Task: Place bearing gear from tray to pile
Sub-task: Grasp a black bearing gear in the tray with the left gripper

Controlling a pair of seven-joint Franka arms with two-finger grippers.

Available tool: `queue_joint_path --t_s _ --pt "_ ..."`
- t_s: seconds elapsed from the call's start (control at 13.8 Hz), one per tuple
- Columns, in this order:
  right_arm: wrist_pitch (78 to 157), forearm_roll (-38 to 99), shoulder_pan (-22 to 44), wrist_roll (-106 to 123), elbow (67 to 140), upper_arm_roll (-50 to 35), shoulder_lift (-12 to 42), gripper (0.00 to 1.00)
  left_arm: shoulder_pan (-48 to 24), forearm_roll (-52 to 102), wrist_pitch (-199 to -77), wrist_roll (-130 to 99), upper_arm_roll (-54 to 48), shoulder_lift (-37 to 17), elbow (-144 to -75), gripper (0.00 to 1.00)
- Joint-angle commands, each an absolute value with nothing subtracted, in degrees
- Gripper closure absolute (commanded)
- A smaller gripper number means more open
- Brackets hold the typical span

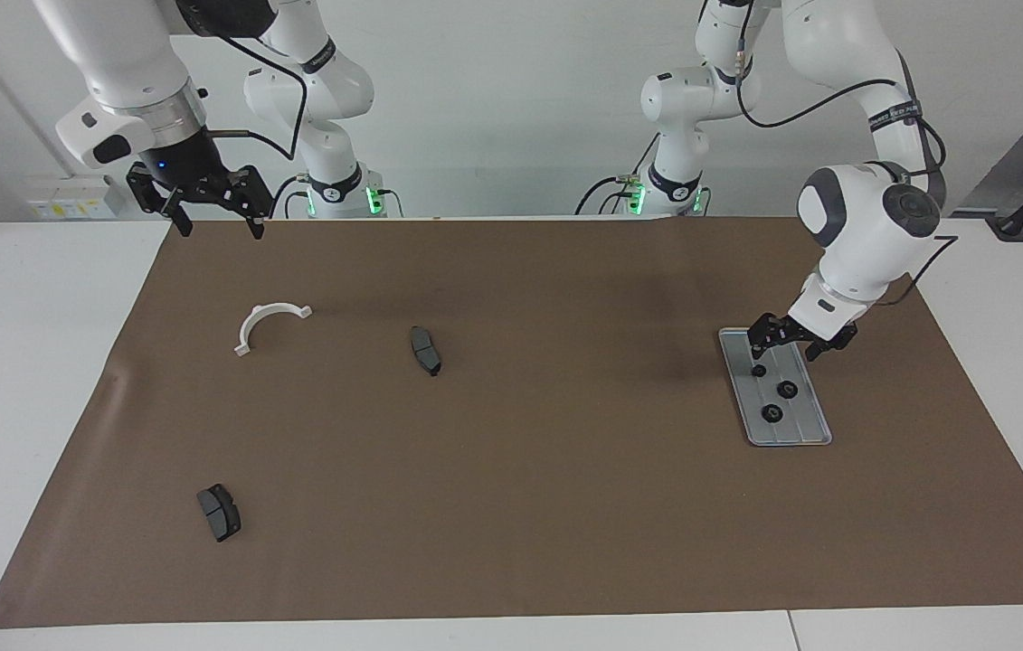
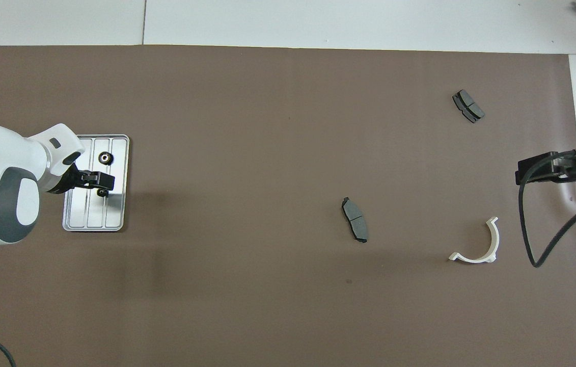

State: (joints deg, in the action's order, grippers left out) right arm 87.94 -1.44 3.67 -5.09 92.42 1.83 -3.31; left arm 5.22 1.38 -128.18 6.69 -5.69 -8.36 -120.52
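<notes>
At the right of the frame the left gripper [image 1: 784,351] hangs with spread jaws over the tray [image 1: 808,434] with gears [image 1: 772,414], while the right gripper [image 1: 215,221] waits spread at the upper left.

**White arms, black grippers**

Both arms [image 1: 868,217] have smooth white shells with dark grey round joint caps. Black cables [image 1: 837,99] run along them. The bases [image 1: 335,194] show green lights. One wrist has a silver ring [image 1: 158,113].

The left gripper [image 1: 782,349], fingers apart, hangs over the middle of the tray, above three gears [image 1: 787,390]. The right gripper [image 1: 214,220] waits over the mat.
</notes>
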Motion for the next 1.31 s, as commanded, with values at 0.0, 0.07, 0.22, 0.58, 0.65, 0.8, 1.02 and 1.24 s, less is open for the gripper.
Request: queue_joint_path --t_s 0.0,0.07,0.22,0.58,0.65,0.8,1.02,1.24 --pt "88.59 -0.44 3.34 -3.87 93.96 1.76 -4.66 0.00 5.80 2.02 -130.95 6.24 -5.89 -7.12 -123.75 0.13" --pt "88.59 -0.44 3.25 -3.87 93.96 1.76 -4.66 0.00 5.80 2.02 -131.91 6.24 -5.89 -7.21 -124.45 0.19" --pt "88.59 -0.44 3.34 -3.95 93.96 1.76 -4.66 0.00 5.80 2.02 -133.32 6.24 -5.89 -7.21 -125.24 0.23" --pt "88.59 -0.44 3.34 -3.87 93.96 1.76 -4.66 0.00 5.80 2.02 -136.75 5.27 -5.89 -8.87 -126.47 0.32" --pt "88.59 -0.44 3.25 -3.87 93.96 1.76 -4.66 0.00 5.80 2.02 -136.93 5.19 -5.89 -9.14 -126.47 0.33" --pt "88.59 -0.44 3.34 -3.87 93.96 1.76 -4.66 0.00 5.97 2.02 -137.46 5.19 -5.89 -9.49 -126.47 0.41" --pt "88.59 -0.44 3.34 -3.87 93.96 1.76 -4.66 0.00 6.24 2.02 -138.16 5.19 -5.89 -10.28 -126.47 0.46" --pt "88.59 -0.44 3.25 -3.87 93.96 1.76 -4.66 0.00 6.24 2.02 -138.25 5.19 -5.89 -10.37 -126.47 0.52"
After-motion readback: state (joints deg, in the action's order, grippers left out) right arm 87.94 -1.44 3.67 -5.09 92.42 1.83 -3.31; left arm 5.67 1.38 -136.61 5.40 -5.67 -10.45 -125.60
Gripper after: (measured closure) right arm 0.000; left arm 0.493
